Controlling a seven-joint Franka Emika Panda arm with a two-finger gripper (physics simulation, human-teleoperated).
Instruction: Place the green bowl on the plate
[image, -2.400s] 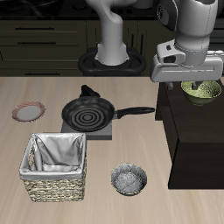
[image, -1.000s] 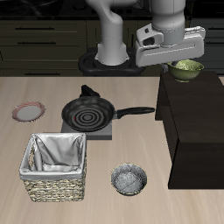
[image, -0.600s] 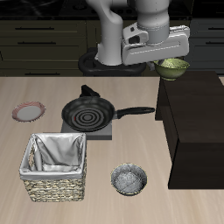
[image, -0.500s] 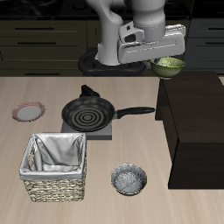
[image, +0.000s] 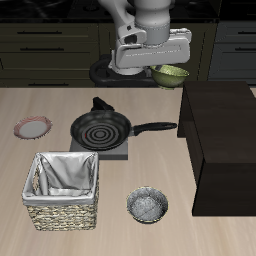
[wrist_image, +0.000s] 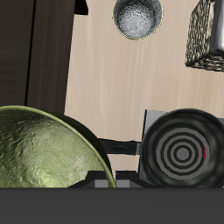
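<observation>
The green bowl (image: 170, 74) hangs in the air at the far side of the scene, carried by the gripper (image: 158, 66), whose fingers are closed on its rim; the exact contact is hidden behind the gripper body. In the wrist view the bowl (wrist_image: 48, 153) fills much of the frame, its speckled yellowish inside holding nothing, and part of it is cut off by the frame edge. The plate (image: 33, 127) lies flat on the table well apart from the bowl, near the table's edge, beside the frying pan (image: 101, 130); its white centre is bare. The pan sits on a grey square stove pad (image: 113, 150), with its handle pointing towards the dark cabinet (image: 224, 140). Nearer the table's front edge stands a wicker basket (image: 64, 190) lined with pale cloth, nothing visible in it. Beside the basket sits a grey-silver patterned bowl (image: 147, 205), also without contents. In the wrist view only a corner of the basket (wrist_image: 206, 35) shows.
</observation>
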